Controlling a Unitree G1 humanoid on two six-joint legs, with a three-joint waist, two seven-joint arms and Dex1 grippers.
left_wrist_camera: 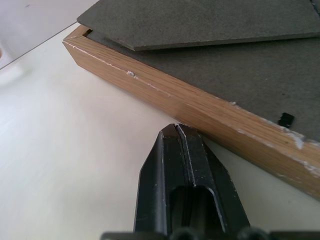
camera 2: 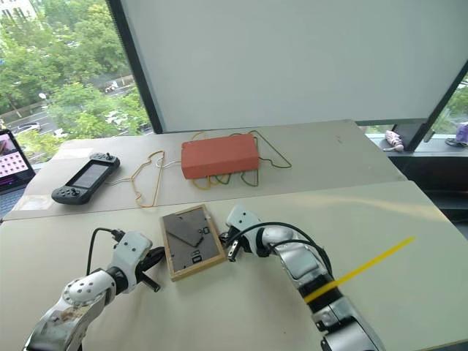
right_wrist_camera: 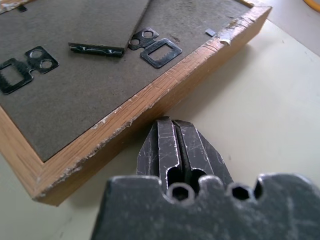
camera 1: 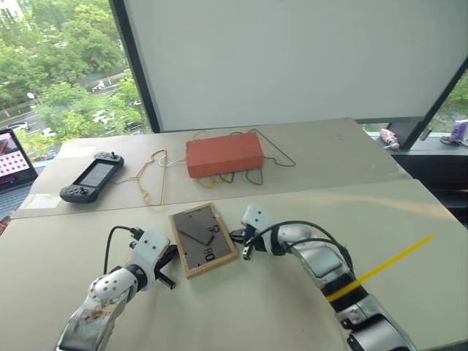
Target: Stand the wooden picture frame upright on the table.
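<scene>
two grippers flank one item. left gripper: black fingers pressed together, tips at the frame's left edge. small light-wood picture frame: face-down, grey back up, flat on the beige tabletop. right gripper: fingers together at the right edge. advice: squeeze both edges evenly, tilt up slowly.

White blind, windows, perhaps treetops outside

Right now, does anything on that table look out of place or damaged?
The wooden picture frame lies back-up and askew on the table, its stand folded. Its edges are chipped. Behind it, wires tangle under an orange-red box.
</scene>
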